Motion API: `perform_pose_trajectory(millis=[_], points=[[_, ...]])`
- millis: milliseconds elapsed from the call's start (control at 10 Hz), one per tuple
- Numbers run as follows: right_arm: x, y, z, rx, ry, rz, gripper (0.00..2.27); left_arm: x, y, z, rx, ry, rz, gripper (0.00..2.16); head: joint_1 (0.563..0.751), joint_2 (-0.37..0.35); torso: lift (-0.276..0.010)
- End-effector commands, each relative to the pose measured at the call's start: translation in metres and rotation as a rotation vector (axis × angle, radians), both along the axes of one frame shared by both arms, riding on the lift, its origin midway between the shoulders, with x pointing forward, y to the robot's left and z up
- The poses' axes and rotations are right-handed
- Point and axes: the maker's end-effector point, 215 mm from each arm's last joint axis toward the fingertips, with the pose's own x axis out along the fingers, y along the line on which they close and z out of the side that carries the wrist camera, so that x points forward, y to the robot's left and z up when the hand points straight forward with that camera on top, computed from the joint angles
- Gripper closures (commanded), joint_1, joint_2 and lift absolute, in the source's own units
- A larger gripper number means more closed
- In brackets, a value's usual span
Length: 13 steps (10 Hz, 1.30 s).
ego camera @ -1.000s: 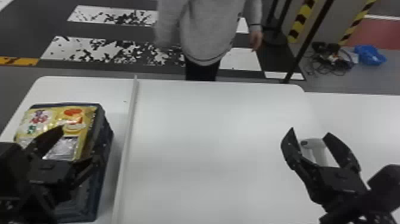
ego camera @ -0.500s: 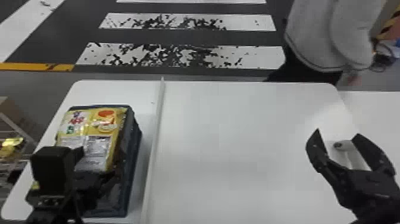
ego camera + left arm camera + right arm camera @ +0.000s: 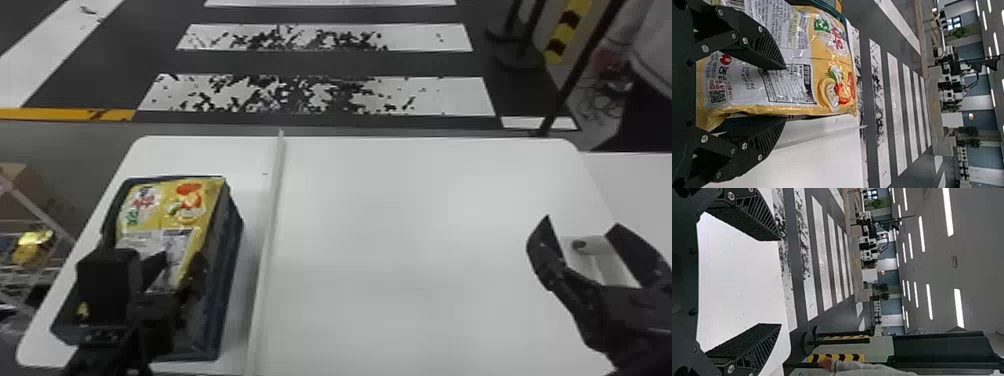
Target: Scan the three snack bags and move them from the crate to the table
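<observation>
Near the tabletop's (image 3: 400, 225) left edge, likely at picking: left gripper (image 3: 785, 92) is closing on snack bag (image 3: 170, 210); right gripper (image 3: 781, 282) open.

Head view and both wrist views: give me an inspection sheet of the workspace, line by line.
Surface: white table, with a raised strip between crate and open area.
Job's things: yellow snack bag at the top of the dark blue crate; whether others lie beneath, cannot tell.
Clutter: pale object with a round end near the table's right edge; identity unclear.
Grippers: left claw closing on the bag; right claw open at the right.
Cables: tangled on the floor, far right.
Surroundings: white floor stripes, striped post.
</observation>
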Motion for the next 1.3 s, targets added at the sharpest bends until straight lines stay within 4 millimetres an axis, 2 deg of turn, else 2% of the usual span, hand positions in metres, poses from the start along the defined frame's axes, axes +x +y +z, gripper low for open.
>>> perform_pose_trajectory(millis=[0,500,800,900,1000,1100,1200], points=[[0.001,-0.001,-0.002,0.000,0.001,-0.003,0.11,0.003,0.003,0.011,-0.003,-0.031,0.009,1.89,0.695,0.065,-0.062],[0.002,-0.002,-0.005,0.006,0.002,-0.004,0.11,0.007,-0.005,0.049,-0.001,-0.111,-0.004,1.89,0.695,0.062,-0.062],[0.005,-0.003,-0.004,0.016,-0.002,-0.009,0.11,0.013,-0.020,0.118,0.084,-0.263,-0.031,1.89,0.695,0.053,-0.062],[0.006,-0.003,-0.004,0.016,-0.002,-0.009,0.11,0.021,-0.044,0.154,0.169,-0.390,-0.077,1.89,0.695,0.042,-0.062],[0.007,-0.002,-0.002,0.023,-0.006,-0.008,0.11,0.024,-0.076,0.174,0.238,-0.488,-0.149,1.88,0.695,0.023,-0.062],[0.009,-0.001,0.000,0.024,-0.011,-0.007,0.11,0.029,-0.106,0.165,0.259,-0.499,-0.222,1.88,0.695,-0.019,-0.062],[0.011,-0.001,0.003,0.026,-0.018,-0.007,0.11,0.030,-0.137,0.145,0.278,-0.480,-0.286,1.88,0.695,-0.049,-0.062]])
